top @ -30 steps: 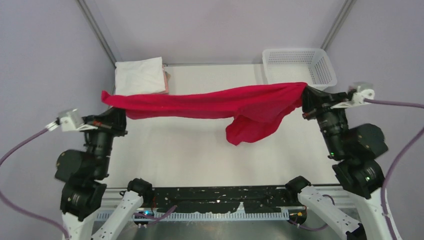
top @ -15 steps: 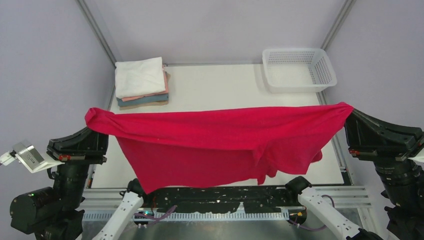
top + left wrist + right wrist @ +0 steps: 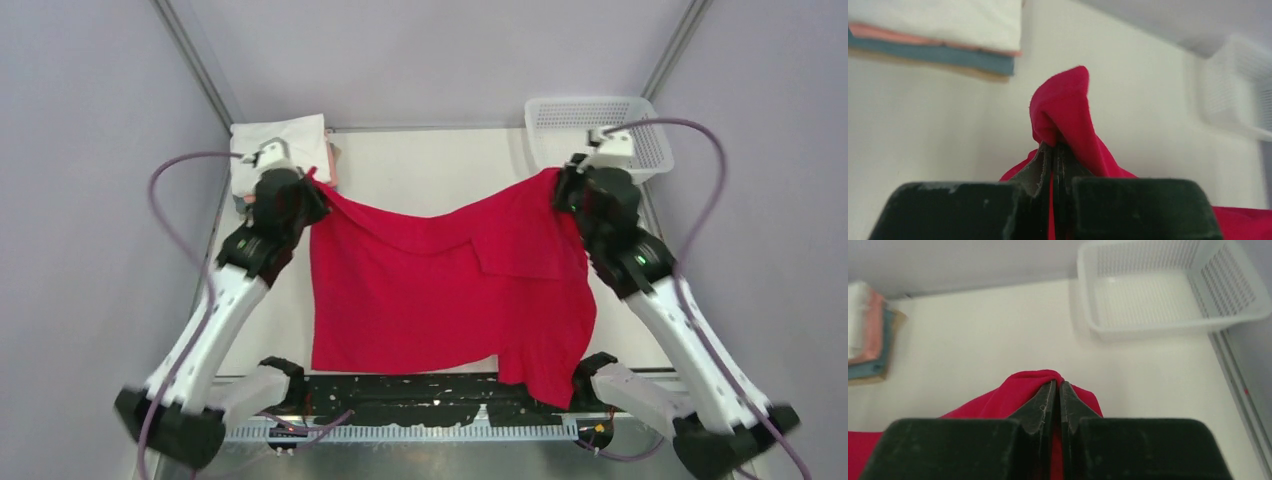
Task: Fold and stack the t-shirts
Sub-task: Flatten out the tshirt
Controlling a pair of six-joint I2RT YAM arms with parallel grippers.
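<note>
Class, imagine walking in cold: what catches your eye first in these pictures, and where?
The bright red t-shirt dominates, spread across the middle of the table, its far corners pinched by the left gripper and right gripper. Next, the folded stack at the far-left corner and the white basket far right.

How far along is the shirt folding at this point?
Done: a stack of four folded shirts, white on top, at the far left. In hand: the red t-shirt, unfolded, pinched at its far corners by the left gripper and right gripper. Left: folding it and adding it to the stack.
</note>
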